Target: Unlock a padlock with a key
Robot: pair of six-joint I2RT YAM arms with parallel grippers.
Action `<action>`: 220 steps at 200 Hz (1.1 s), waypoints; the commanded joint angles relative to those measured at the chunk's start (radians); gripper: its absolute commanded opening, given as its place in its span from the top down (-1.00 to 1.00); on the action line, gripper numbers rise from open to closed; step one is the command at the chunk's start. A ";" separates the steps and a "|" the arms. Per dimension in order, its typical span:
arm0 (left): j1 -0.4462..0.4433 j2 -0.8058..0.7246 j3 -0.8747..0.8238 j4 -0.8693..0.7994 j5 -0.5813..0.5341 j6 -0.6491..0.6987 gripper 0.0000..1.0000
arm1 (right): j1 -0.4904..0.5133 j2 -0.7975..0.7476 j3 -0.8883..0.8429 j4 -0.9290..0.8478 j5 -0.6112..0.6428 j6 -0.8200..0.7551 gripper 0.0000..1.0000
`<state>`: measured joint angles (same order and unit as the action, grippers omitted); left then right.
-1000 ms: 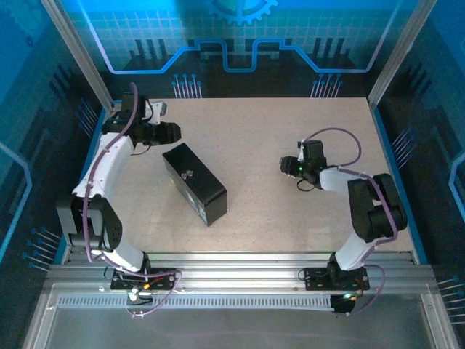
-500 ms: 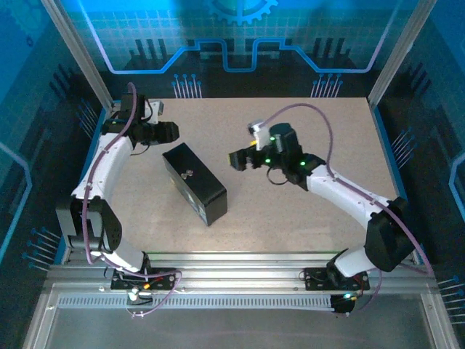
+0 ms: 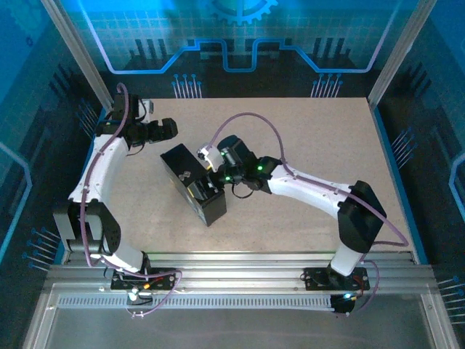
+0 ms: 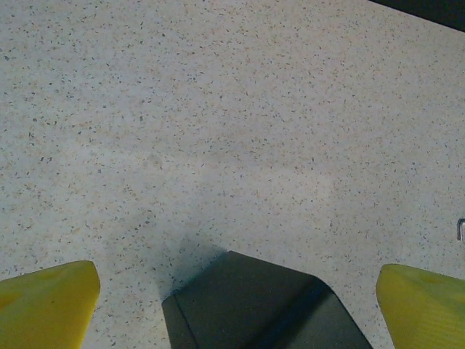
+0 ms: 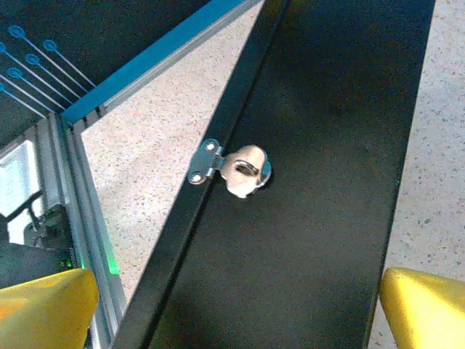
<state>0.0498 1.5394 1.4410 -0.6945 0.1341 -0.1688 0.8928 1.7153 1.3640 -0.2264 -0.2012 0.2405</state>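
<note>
A long black box [image 3: 195, 185] lies slantwise on the speckled table. A silver hasp [image 5: 231, 169] sits folded over its staple on the box's dark face [image 5: 305, 218], with no lock through it. The padlock and the key are out of view. My right gripper [image 3: 205, 178] hovers over the box, its yellow fingertips [image 5: 54, 305] wide apart and nothing between them; it is open [image 5: 240, 298]. My left gripper [image 3: 168, 131] is beyond the box's far end, open [image 4: 240, 294] and empty, with a dark corner [image 4: 254, 305] low between its fingertips [image 4: 421, 302].
The table [image 3: 305, 123] stretches bare to the right of the box. A blue-edged metal frame rail [image 5: 145, 69] runs past the box's far side. A tiny silver bit [image 4: 460, 229] is cut off by the left wrist view's right edge, too little to name.
My right arm has swung from the table's right side leftward over the box and its jaws have widened. My left gripper has opened wider and shifted slightly.
</note>
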 commanded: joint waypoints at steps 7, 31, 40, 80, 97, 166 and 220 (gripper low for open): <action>0.004 -0.026 -0.014 -0.004 -0.007 -0.005 -0.98 | 0.046 0.044 0.067 -0.103 0.084 -0.038 -1.00; 0.004 -0.030 -0.014 -0.005 -0.016 -0.002 -0.98 | 0.081 0.069 0.104 -0.156 0.173 -0.066 -1.00; 0.005 -0.030 -0.014 -0.006 -0.017 -0.002 -0.98 | 0.089 0.077 0.114 -0.168 0.188 -0.060 -1.00; 0.004 -0.028 -0.014 -0.004 -0.014 -0.001 -0.98 | 0.120 0.115 0.134 -0.217 0.281 -0.034 -1.00; 0.004 -0.028 -0.013 -0.005 -0.014 0.001 -0.98 | 0.118 0.116 0.115 -0.208 0.293 -0.017 -1.00; 0.004 -0.024 -0.010 -0.014 0.007 0.009 -0.98 | -0.006 0.079 -0.014 -0.063 0.099 0.112 -0.84; -0.001 -0.024 -0.008 -0.016 0.030 0.012 -0.98 | -0.124 0.052 -0.139 0.072 -0.029 0.185 -0.84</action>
<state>0.0498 1.5379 1.4380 -0.6952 0.1284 -0.1665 0.8413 1.7584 1.3319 -0.1444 -0.1696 0.3515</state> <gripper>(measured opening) 0.989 0.921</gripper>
